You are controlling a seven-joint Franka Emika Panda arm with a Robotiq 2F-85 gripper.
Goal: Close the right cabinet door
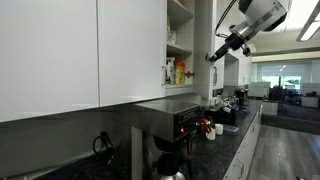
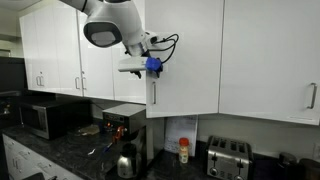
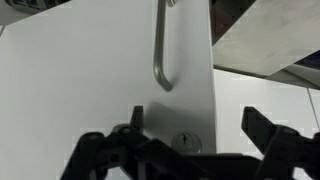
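White glossy right cabinet door is not shut, and the pincer is spread wide just before it.
Nearest to me, on the dark counter, stands a metal kettle, and at its 3 o'clock a chrome toaster. Higher up, the pincer has its two black fingers well apart and clamps nothing. In the wrist view one finger lies over the door face, the other is past the free edge of the door. The slim silver bar handle is at 12 o'clock from the fingers there, apart from them. In an exterior view the same handle hangs at 6 o'clock from the pincer. Farther back, beyond the door, the cupboard shows its shelves with some bottles on them.
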